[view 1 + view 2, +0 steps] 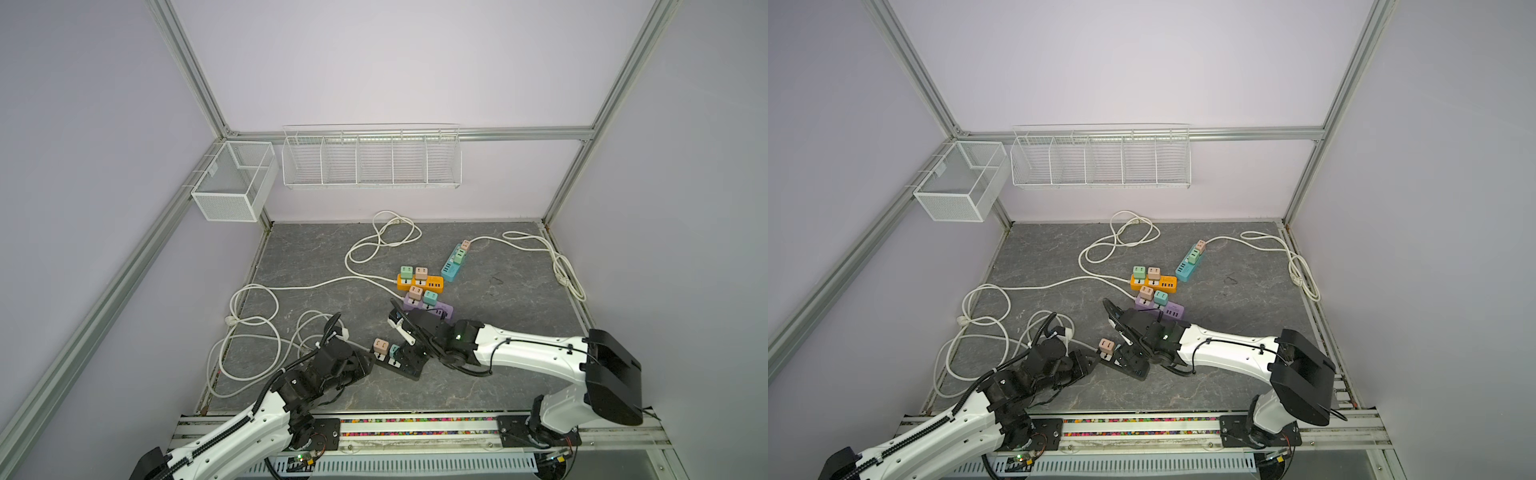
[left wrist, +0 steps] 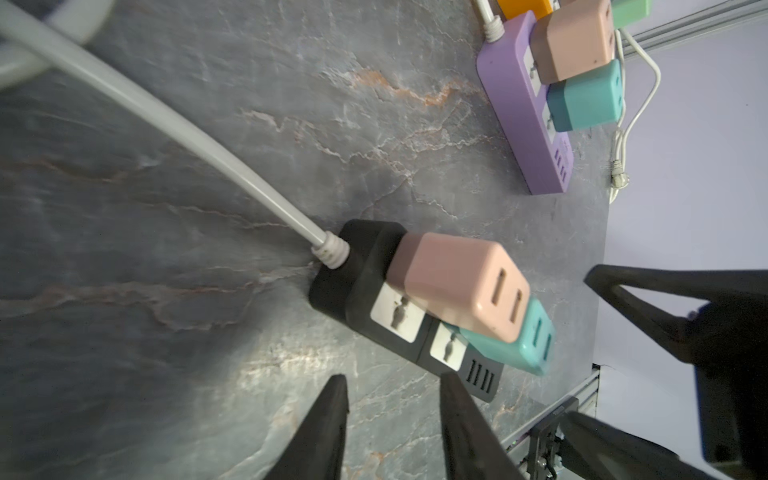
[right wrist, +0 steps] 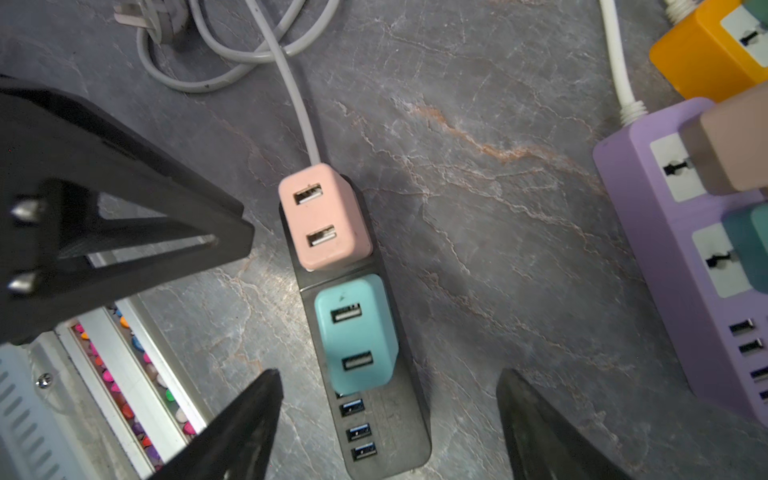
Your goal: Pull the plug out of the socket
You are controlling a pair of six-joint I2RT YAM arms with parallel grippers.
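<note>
The grey marbled tabletop (image 1: 498, 374) is carrying four power strips, and two white wire baskets (image 1: 370, 160) are hanging on the walls behind.

The right gripper (image 3: 388, 374) is hovering over the black power strip (image 3: 386, 436) with its jaws spread wide. They are straddling the teal adapter (image 3: 357, 332) without touching it and holding nothing. The left gripper (image 2: 395, 395) is pointing at the same strip from its socket side. Its jaws are standing only a little apart, gripping nothing and just short of the strip's cord end.

The black strip is lying near the front edge between the two grippers. The purple strip (image 1: 444, 309), orange strip (image 1: 419, 283) and blue strip (image 1: 451, 268) are lying farther back, each trailing a white cable (image 1: 291, 286).

Two adapters are sitting plugged into the black strip: the teal one and a pink adapter (image 3: 324, 216) beside it, nearer the cord. The purple and orange strips are also carrying two each, while the blue one's count is hard to tell.
</note>
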